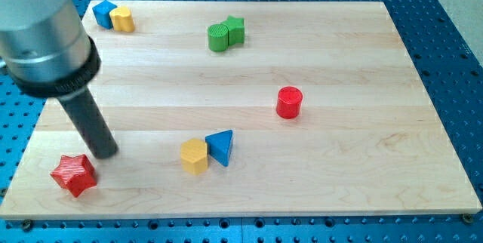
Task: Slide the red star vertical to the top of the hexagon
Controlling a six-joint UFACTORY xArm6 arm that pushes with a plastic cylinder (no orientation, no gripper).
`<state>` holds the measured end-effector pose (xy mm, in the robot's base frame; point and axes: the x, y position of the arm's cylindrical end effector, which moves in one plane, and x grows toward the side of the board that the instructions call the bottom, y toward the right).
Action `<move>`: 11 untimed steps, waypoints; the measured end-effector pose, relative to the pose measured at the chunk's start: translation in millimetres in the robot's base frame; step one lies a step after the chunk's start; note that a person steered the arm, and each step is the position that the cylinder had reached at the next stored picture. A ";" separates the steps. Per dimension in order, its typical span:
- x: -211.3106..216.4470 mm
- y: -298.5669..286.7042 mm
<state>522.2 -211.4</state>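
Camera view, single frame. Wooden surface (317,167) over a blue perforated bench. No claw on this rig, so nothing to call wide, narrow or holding; the arm ends in a dark rod. My tip (105,155) sits near the view's bottom left.

Red star (74,174) lies just below and to the view's left of my tip, very close; I cannot tell whether they touch. It is close to the surface's bottom-left corner.

Yellow hexagon (194,156) sits near the bottom centre, well to the view's right of the star. A blue triangle (221,146) touches or nearly touches its right side.

Key relation: the star lies down-left of my tip, the hexagon lies to my tip's right. My tip is therefore on the wrong side, between star and target. My judgement: I need to get round to the star's left or lower-left before pushing it rightward and upward, aiming for bare wood above the hexagon. Risk: the star is near the edge, little room to go round it.

Other blocks, all well apart from the path:
- red cylinder (289,102), right of centre.
- green cylinder (219,37) against a green star (235,29), top centre.
- blue block (103,13) against a yellow block (123,19), top left; shapes unclear.

No containers anywhere.
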 end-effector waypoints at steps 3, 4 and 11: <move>77.5 -7.4; 57.9 59.2; -10.3 -5.7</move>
